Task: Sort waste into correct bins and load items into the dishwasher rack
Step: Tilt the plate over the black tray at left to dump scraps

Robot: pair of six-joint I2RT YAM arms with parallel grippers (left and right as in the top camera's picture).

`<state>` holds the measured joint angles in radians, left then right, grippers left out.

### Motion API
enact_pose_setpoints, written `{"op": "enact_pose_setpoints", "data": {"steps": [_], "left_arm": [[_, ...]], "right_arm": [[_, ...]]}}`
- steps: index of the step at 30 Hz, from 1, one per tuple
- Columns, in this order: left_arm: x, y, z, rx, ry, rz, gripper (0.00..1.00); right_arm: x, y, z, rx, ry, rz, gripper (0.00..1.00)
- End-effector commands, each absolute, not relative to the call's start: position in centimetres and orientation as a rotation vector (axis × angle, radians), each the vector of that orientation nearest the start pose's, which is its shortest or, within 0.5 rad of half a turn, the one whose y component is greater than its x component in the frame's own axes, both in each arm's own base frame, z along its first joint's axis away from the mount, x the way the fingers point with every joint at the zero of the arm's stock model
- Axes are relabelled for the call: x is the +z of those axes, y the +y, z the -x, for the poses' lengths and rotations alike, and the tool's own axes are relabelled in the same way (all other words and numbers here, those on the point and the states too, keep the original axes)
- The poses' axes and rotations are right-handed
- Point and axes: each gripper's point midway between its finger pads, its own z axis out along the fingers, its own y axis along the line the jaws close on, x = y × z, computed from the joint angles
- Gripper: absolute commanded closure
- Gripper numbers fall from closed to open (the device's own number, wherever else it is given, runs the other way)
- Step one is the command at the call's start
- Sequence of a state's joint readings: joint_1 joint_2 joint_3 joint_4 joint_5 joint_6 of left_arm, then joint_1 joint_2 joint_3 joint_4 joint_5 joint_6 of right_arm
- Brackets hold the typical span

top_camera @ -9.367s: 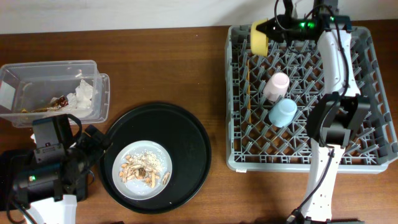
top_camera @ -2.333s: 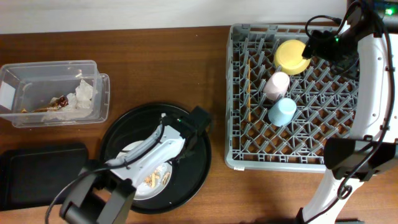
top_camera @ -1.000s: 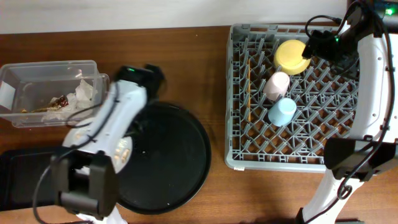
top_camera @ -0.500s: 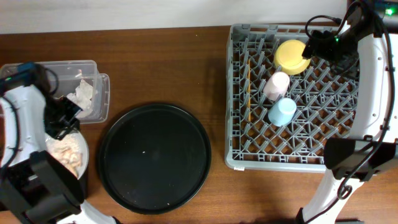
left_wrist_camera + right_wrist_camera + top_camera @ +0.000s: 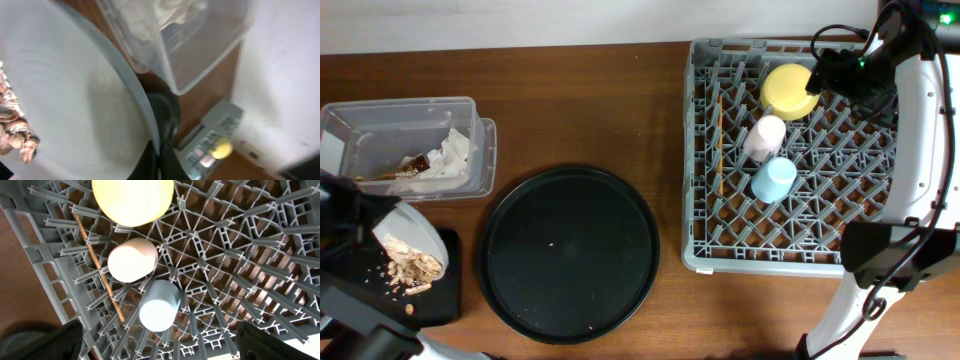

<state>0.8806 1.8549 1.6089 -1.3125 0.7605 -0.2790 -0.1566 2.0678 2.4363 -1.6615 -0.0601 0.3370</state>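
Your left pincer (image 5: 159, 161) is clenched on the rim of the round white plate (image 5: 405, 232), which tilts just left of the large round black tray (image 5: 570, 255). Beige-brown food scraps (image 5: 412, 267) lie on its low edge and on the flat black rectangular tray (image 5: 440, 296). Your right pincer (image 5: 820, 74), spread and empty, hangs right of that round tray over the grey plastic dishwasher rack (image 5: 770, 262), beside the small yellow bowl (image 5: 788, 90).

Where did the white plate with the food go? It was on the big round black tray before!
The left gripper grabbed the white plate and carried it left, off the round black tray. Now it tips over the flat black tray, spilling food scraps there. The right gripper set the yellow bowl in the rack. Pink cup, blue cup and clear tub stayed put.
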Motion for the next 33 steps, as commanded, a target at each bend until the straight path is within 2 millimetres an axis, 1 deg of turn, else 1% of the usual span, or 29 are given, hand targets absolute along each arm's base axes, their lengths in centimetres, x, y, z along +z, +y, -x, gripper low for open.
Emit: {"op": "enact_pose_setpoints", "data": {"steps": [1,3,4,6,7,8,9,10,12,13,15,17,18,19,20,21,22,23,24,25,26,27,28,29,30,31,32,33], "left_arm": [[20.5,20.9,-31.0,-1.125,2.115,1.354,0.99],[20.4,22.6,-29.0,-1.127,2.051,1.454,0.99],[20.4,23.2,-28.4,-1.130,2.020,1.479,0.99],[21.3,24.1,-27.7,-1.185,1.927,1.491,0.99],[21.4,25.0,-27.5,-1.158,1.908,1.470,0.99],[21.3,25.1,-27.2,-1.157,1.904,1.491,0.99],[21.9,24.2,-26.6,-1.228,1.881,1.486,0.99],[22.0,25.1,-26.7,-1.187,1.876,1.434,0.99],[22.4,24.7,-26.8,-1.229,1.855,1.429,0.99],[22.5,24.9,-27.0,-1.217,1.857,1.400,0.99],[22.3,23.9,-26.4,-1.261,1.864,1.471,0.99],[21.8,24.7,-26.4,-1.196,1.893,1.455,0.99],[21.9,24.2,-26.2,-1.223,1.890,1.476,0.99],[21.8,24.8,-26.4,-1.187,1.893,1.444,0.99],[21.8,24.7,-26.4,-1.194,1.891,1.448,0.99],[22.8,23.8,-26.6,-1.270,1.859,1.409,0.99],[24.9,23.6,-27.5,-1.301,1.801,1.192,0.99],[25.2,23.6,-27.6,-1.308,1.790,1.179,0.99],[25.5,23.1,-27.4,-1.353,1.770,1.204,0.99],[25.4,23.3,-27.5,-1.328,1.779,1.179,0.99],[24.9,24.1,-27.7,-1.261,1.812,1.146,0.99],[23.1,24.1,-26.9,-1.245,1.867,1.322,0.99],[23.5,22.9,-26.5,-1.310,1.858,1.353,0.99],[24.8,22.4,-26.8,-1.338,1.830,1.223,0.99],[25.1,22.3,-27.0,-1.336,1.823,1.187,0.99],[25.3,21.2,-26.6,-1.402,1.817,1.244,0.99],[25.6,20.7,-26.6,-1.420,1.818,1.231,0.99],[25.4,20.1,-26.5,-1.398,1.864,1.218,0.99]], "right_arm": [[25.5,-5.8,-41.7,0.110,2.777,-0.699,0.02],[25.5,-5.8,-41.6,0.110,2.777,-0.699,0.02],[25.5,-5.8,-41.6,0.110,2.777,-0.699,0.02],[25.5,-5.8,-41.6,0.110,2.777,-0.699,0.02],[25.5,-5.7,-41.6,0.110,2.777,-0.699,0.02],[25.5,-5.8,-41.7,0.110,2.777,-0.699,0.02],[25.5,-5.8,-41.6,0.110,2.777,-0.699,0.02],[25.5,-5.8,-41.6,0.110,2.777,-0.699,0.02],[25.5,-5.8,-41.7,0.110,2.777,-0.699,0.01],[25.5,-5.7,-41.6,0.110,2.777,-0.699,0.02],[25.5,-5.8,-41.7,0.110,2.777,-0.699,0.02],[25.5,-5.8,-41.6,0.110,2.777,-0.699,0.02],[25.5,-5.8,-41.6,0.110,2.777,-0.699,0.02],[25.5,-5.8,-41.6,0.110,2.777,-0.699,0.02],[25.5,-5.8,-41.7,0.110,2.777,-0.699,0.02],[25.5,-5.8,-41.6,0.110,2.777,-0.699,0.02],[25.5,-5.8,-41.6,0.110,2.777,-0.699,0.02],[25.5,-5.8,-41.7,0.110,2.777,-0.699,0.02],[25.5,-5.8,-41.6,0.110,2.777,-0.699,0.02],[25.5,-5.8,-41.6,0.110,2.777,-0.699,0.02],[25.5,-5.7,-41.6,0.110,2.777,-0.699,0.02],[25.5,-5.8,-41.7,0.110,2.777,-0.699,0.02],[25.5,-5.8,-41.7,0.110,2.777,-0.699,0.02],[25.5,-5.8,-41.7,0.110,2.777,-0.699,0.02],[25.5,-5.8,-41.6,0.110,2.777,-0.699,0.02],[25.5,-5.8,-41.6,0.110,2.777,-0.699,0.02],[25.5,-5.8,-41.6,0.110,2.777,-0.699,0.02],[25.5,-5.8,-41.6,0.110,2.777,-0.699,0.02]]}}
